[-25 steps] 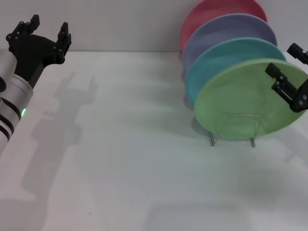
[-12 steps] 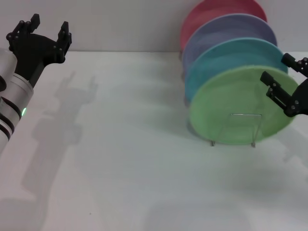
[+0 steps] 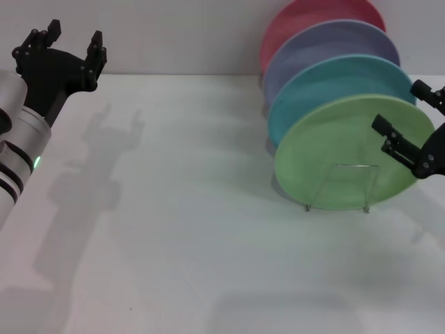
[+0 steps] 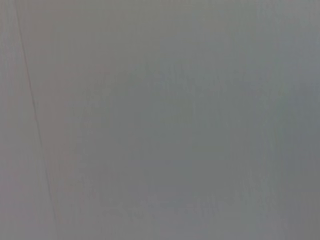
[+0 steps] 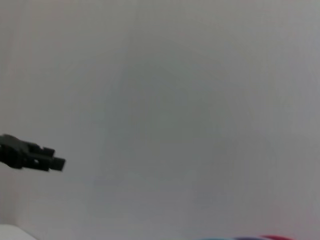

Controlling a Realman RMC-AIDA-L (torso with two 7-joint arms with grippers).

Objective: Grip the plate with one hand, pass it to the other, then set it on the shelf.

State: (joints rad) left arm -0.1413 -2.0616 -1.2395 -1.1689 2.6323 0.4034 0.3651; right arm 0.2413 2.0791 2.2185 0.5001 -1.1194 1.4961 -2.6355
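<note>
The rack point(image 3: 345, 186) holds the green plate point(image 3: 334, 149) frontmost, upright, before blue point(image 3: 327, 80), lavender point(image 3: 313, 45) and red point(image 3: 295, 17) plates. The right gripper point(image 3: 402, 115), fingers spread, straddles the green plate's rim at three o'clock; the left gripper point(image 3: 61, 43) hangs spread at ten o'clock. Only the right wrist view shows plate edges point(image 5: 250, 238).

Hidden and cut-off parts, head and wrist views
Right gripper point(image 3: 407, 115) is cut by the picture's edge past its open jaws; whether a finger touches the green plate point(image 3: 341, 156) behind them cannot be told. The wire shelf point(image 3: 345, 186) shows only a front loop; the rest lies behind the plate. Pink plate point(image 3: 313, 17) is clipped at top. Left wrist view: featureless grey
</note>
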